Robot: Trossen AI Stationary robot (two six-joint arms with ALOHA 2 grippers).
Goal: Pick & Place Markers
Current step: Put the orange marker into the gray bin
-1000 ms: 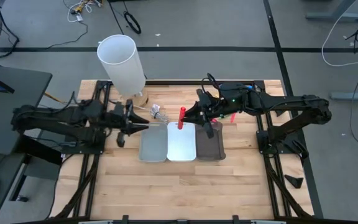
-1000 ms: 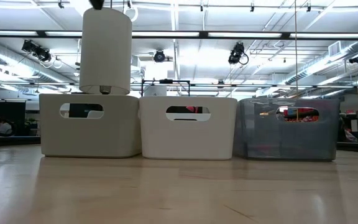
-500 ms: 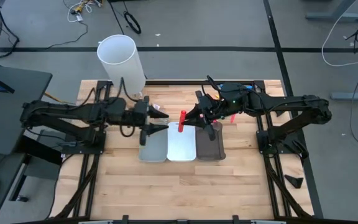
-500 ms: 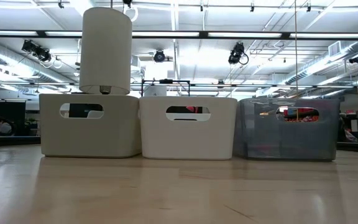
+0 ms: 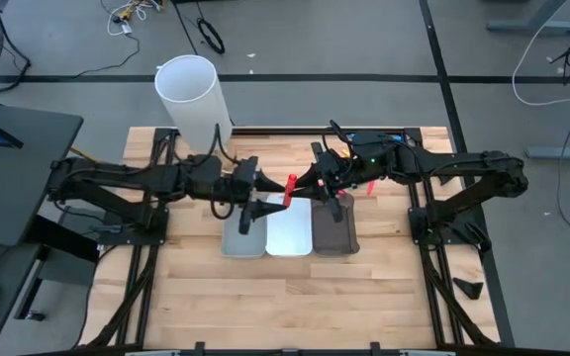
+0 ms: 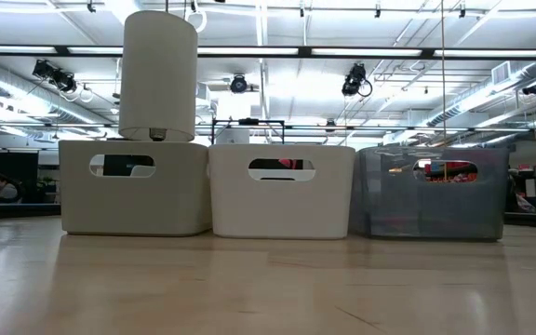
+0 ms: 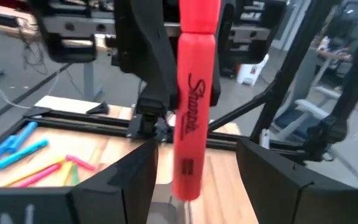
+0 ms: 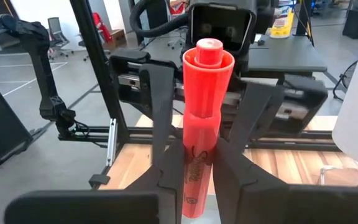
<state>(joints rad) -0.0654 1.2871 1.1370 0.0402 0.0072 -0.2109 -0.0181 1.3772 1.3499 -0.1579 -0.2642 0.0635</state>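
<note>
The red marker [image 5: 289,187] sits pinched in the right gripper [image 5: 300,188]; the left gripper [image 5: 265,194], now spread, has reached it from nine o'clock to take over.

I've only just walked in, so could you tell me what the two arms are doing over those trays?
The right end effector is shut on a red marker, holding it above the white tray. The left end effector is open right beside it, its fingers on either side of the marker in the left wrist view, so this looks like a handover. More markers lie on the table.
</note>
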